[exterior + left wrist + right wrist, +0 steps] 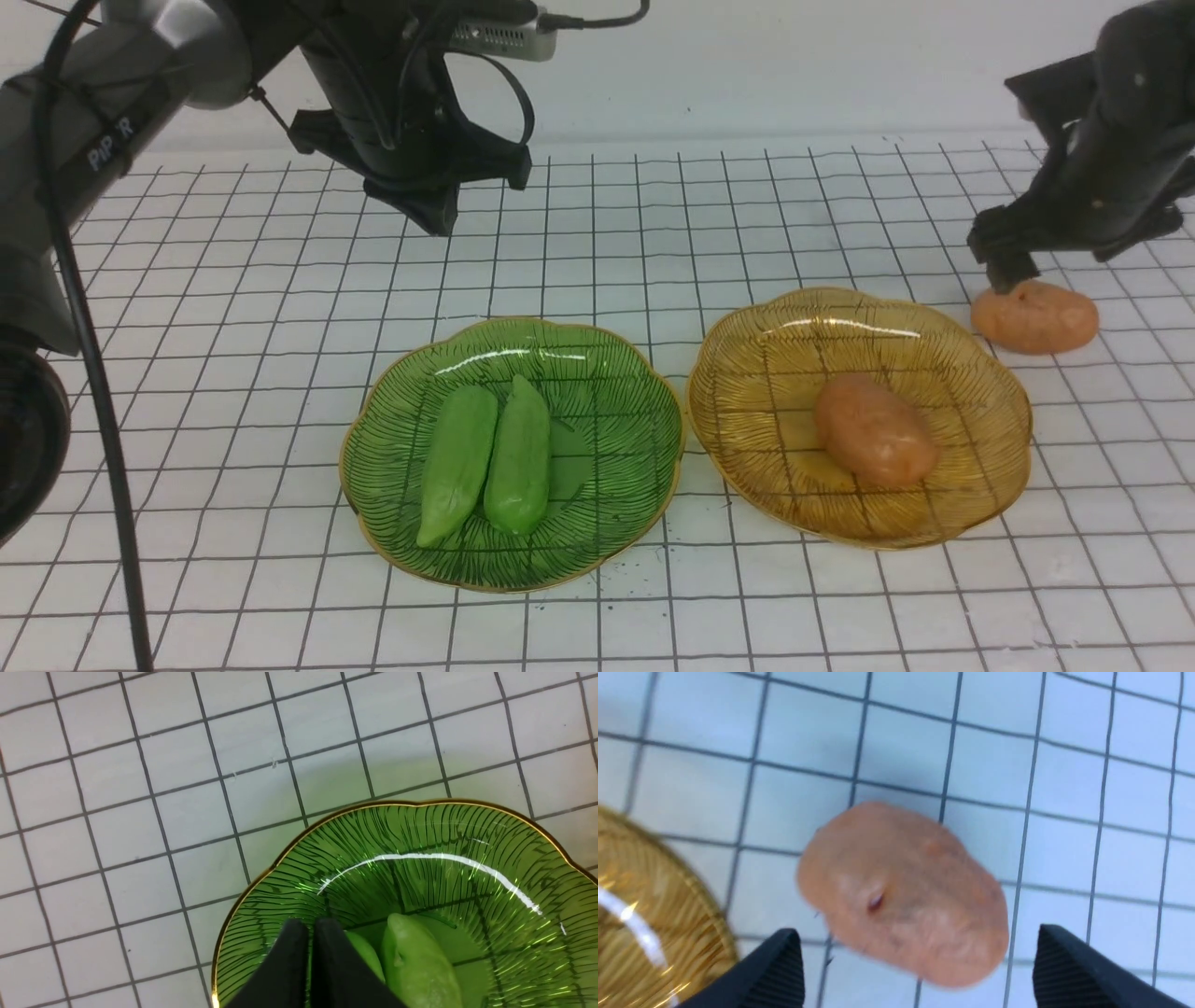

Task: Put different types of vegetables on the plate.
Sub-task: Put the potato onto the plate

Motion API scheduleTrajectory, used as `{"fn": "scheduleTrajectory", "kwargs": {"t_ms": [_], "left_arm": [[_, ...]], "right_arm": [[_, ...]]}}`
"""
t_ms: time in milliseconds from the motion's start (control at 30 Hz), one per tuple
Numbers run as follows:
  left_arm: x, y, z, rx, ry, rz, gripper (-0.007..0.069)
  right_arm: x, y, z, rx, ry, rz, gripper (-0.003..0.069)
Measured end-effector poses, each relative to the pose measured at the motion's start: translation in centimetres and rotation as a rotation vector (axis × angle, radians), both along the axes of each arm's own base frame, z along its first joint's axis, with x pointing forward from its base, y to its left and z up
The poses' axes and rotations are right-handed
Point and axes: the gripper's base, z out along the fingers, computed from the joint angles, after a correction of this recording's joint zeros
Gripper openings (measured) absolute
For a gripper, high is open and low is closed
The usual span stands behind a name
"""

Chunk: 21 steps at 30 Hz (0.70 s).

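White gridded tabletop fills every view. At the front view's far right, the loose potato lies on the table just outside the amber plate, its long axis roughly left-to-right. The right gripper, the nearer one, hangs over the potato's left end, fingers spread wide and empty. The left gripper, pinched closed, hovers at upper left behind the green plate.

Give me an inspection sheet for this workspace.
Surface: white gridded mat, flat.
Job's things: two green pods side by side in the green plate; one potato in the amber plate; second potato on the mat beside it.
Clutter: nothing seen.
End effectors: left end effector shut, empty, raised behind the green plate; right end effector open over the second potato, not gripping.
Cables: black cable hangs at the front view's left.
Surroundings: plain white wall.
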Motion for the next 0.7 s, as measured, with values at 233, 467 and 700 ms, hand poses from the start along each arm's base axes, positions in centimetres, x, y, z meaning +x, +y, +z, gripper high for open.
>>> {"fn": "scheduleTrajectory", "kwargs": {"t_ms": [233, 467, 700], "left_arm": [[0.0, 0.0, -0.1, 0.018, 0.0, -0.039, -0.0008], [0.0, 0.0, -0.1, 0.027, -0.001, -0.059, -0.0008], [0.0, 0.0, -0.1, 0.03, -0.002, -0.066, -0.0008]], "right_arm": [[1.0, 0.0, -3.4, -0.106, 0.078, 0.209, 0.0568], [2.2, -0.3, -5.0, -0.203, 0.038, 0.301, 0.0568], [2.7, -0.6, -5.7, -0.273, 0.026, 0.345, 0.0568]]}}
